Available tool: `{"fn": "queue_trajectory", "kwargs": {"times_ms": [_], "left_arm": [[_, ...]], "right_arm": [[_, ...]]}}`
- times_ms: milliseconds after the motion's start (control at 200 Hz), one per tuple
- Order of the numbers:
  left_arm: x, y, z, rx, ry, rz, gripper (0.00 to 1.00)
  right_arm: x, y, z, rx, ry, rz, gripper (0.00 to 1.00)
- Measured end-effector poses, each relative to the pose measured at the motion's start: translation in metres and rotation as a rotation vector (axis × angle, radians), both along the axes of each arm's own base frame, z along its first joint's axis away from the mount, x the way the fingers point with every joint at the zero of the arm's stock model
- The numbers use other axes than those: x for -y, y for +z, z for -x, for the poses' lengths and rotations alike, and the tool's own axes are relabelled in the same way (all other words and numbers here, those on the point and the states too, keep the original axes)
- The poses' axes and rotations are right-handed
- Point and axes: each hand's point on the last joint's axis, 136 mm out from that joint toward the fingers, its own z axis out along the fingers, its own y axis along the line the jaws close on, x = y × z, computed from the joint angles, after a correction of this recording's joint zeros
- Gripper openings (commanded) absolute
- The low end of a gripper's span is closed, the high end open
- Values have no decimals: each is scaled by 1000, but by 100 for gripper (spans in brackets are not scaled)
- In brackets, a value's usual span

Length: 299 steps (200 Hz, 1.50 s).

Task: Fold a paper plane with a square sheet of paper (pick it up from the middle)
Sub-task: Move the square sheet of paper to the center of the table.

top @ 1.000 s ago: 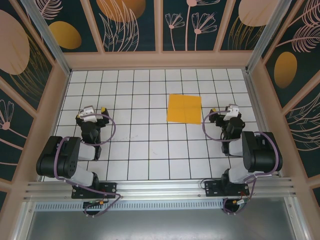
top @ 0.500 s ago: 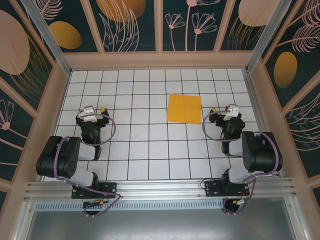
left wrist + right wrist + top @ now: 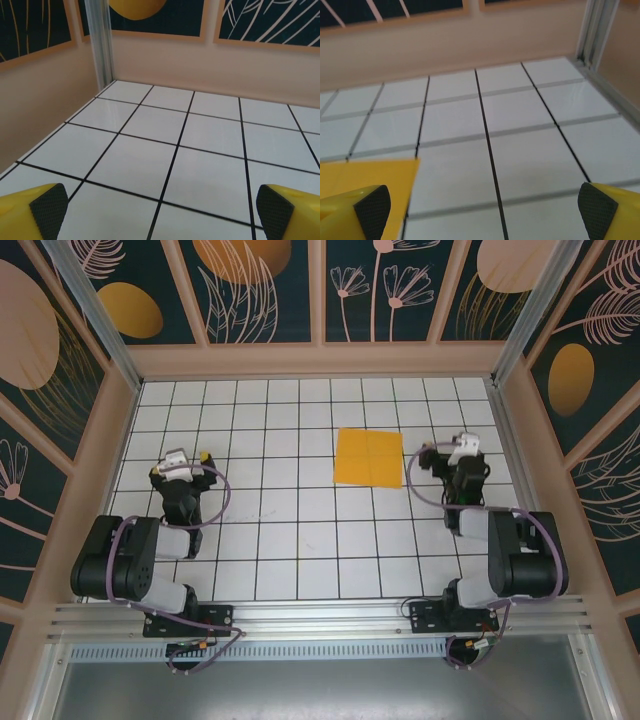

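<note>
Two grippers, both released and empty: the left gripper (image 3: 188, 460) stands with its jaws spread wide over bare tiles at the left of the floor, well apart from the work. The right gripper (image 3: 450, 452) stands equally spread, just beside the right edge of the thin orange-yellow square sheet of paper (image 3: 369, 456). The sheet lies flat and unfolded on the white, black-gridded tiled table (image 3: 280, 530), right of centre and towards the far wall, with faint creases crossing at its middle. In the right wrist view one corner of it reaches in at lower left, next to a dark ribbed pad (image 3: 372, 205). The step in hand appears to be the approach for the first pick-up. To do it well, the right arm should carry across to the crossing of the creases and come down squarely. It should then close gently so that a small ridge gathers between the pads — a touch at the edge would likely skid so light a sheet. As to containers, the nearest thing is the enclosure of patterned wall panels (image 3: 260, 280) itself — the sheet is the one loose item I can make out within it.
</note>
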Motion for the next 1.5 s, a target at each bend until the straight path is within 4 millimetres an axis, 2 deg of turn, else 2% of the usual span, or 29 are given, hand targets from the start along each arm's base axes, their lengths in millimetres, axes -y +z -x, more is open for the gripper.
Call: {"fn": "queue_trajectory", "kwargs": {"times_ms": [75, 125, 185, 280, 355, 420, 560, 651, 806, 956, 1071, 1246, 1351, 1496], "left_arm": [[-2, 13, -7, 10, 14, 3, 98], [-3, 21, -10, 18, 25, 12, 98], [-5, 28, -11, 17, 40, 26, 99], [-12, 33, -14, -16, 86, 59, 99], [-16, 37, -21, -52, 123, 92, 98], [-16, 43, -27, -71, 139, 129, 98], [-14, 48, -29, -98, 152, 223, 99], [-10, 46, -29, -124, 143, 277, 99], [3, 41, -29, -155, 77, 334, 98], [11, 37, -27, -179, 39, 356, 99], [13, 38, -27, -182, 26, 364, 99], [15, 40, -26, -175, 20, 382, 99], [15, 40, -26, -173, 22, 392, 99], [16, 39, -26, -176, 22, 404, 99]], "right_arm": [[-2, 37, -18, 41, -21, -53, 99], [-4, 54, -29, 48, -33, -96, 99], [-10, 66, -42, 25, -40, -146, 99], [-30, 65, -67, -62, -21, -197, 99], [-54, 49, -88, -151, 13, -224, 99], [-81, 24, -99, -246, 57, -259, 99], [-130, -31, -103, -445, 131, -329, 97], [-156, -55, -103, -540, 157, -355, 96], [-194, -81, -97, -649, 204, -415, 91], [-210, -104, -88, -736, 217, -437, 91], [-218, -102, -86, -744, 229, -429, 90], [-245, -109, -65, -787, 281, -380, 88], [-263, -112, -41, -807, 330, -344, 88], [-296, -114, 18, -868, 421, -251, 88]]}}
